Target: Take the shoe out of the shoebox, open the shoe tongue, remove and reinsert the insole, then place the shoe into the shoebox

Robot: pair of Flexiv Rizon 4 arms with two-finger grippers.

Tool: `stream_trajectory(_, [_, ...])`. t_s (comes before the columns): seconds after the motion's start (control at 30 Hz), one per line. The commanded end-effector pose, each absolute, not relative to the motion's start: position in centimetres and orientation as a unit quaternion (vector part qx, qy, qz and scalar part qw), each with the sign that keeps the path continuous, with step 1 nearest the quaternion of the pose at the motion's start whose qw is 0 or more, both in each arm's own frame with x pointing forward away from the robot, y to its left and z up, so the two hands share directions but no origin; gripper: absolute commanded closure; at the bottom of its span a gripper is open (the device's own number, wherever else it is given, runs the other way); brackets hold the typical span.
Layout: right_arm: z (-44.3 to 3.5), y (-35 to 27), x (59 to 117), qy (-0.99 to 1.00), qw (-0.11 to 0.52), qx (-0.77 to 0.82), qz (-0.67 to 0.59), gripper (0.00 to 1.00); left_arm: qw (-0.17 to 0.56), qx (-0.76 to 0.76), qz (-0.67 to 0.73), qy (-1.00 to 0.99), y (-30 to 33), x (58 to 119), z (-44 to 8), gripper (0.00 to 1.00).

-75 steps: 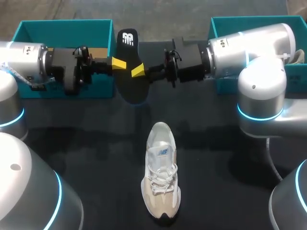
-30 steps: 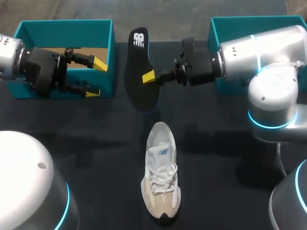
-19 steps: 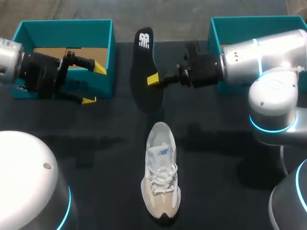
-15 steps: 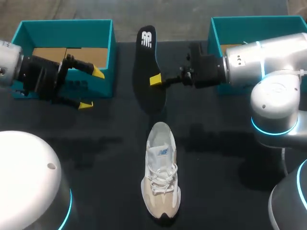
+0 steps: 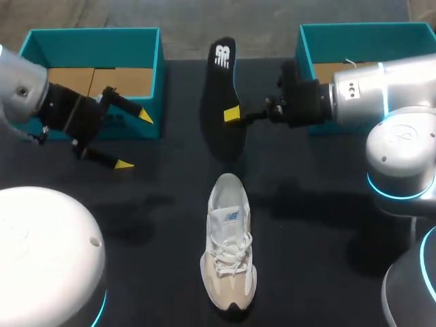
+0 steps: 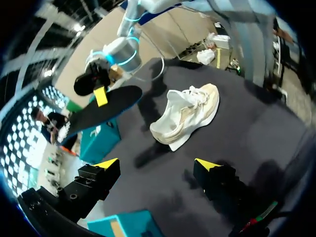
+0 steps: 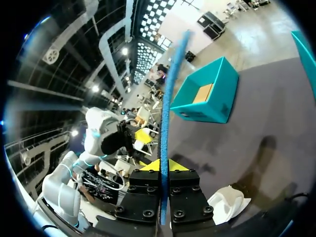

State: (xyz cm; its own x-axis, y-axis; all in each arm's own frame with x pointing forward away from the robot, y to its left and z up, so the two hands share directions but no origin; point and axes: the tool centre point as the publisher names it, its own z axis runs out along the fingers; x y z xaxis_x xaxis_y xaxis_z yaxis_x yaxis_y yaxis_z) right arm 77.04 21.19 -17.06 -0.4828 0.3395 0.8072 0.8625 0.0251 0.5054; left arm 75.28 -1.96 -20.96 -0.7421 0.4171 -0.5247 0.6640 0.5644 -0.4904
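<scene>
Head view: right fingers (image 5: 232,114) clamp the black insole (image 5: 221,88), held broad face up above the desk (image 5: 320,225) between left shoebox (image 5: 95,33) and right shoebox (image 5: 354,28); left fingers (image 5: 143,116) spread, empty, before left shoebox; shoe (image 5: 229,248) lies mid-desk.

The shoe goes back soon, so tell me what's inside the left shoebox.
Only a brown cardboard floor shows inside the left shoebox. The floor's near strip is hidden behind the front wall, and the left arm covers the left corner.
</scene>
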Motion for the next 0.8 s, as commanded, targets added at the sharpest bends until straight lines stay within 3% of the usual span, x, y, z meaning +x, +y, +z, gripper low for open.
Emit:
stream_trajectory(0.03, [-17.0, 21.4, 77.0, -0.675, 0.24, -0.451, -0.533, 1.0, 0.136, 0.282, -0.304, 0.9, -2.4, 75.4, -20.4, 0.0])
stream_trajectory(0.2, [-17.0, 21.4, 77.0, -0.675, 0.24, -0.451, -0.533, 1.0, 0.136, 0.282, -0.304, 0.9, -2.4, 75.4, -20.4, 0.0])
stream_trajectory(0.4, [-20.0, 20.5, 76.8, -0.661, 0.219, -0.456, -0.554, 1.0, 0.051, 0.18, -0.266, 0.946, -4.0, 75.3, -21.5, 0.0])
stream_trajectory(0.8, [-22.1, 19.6, 78.9, -0.683, 0.191, -0.403, -0.579, 1.0, -0.01, 0.09, -0.213, 0.973, -3.9, 73.6, -25.7, 0.0])
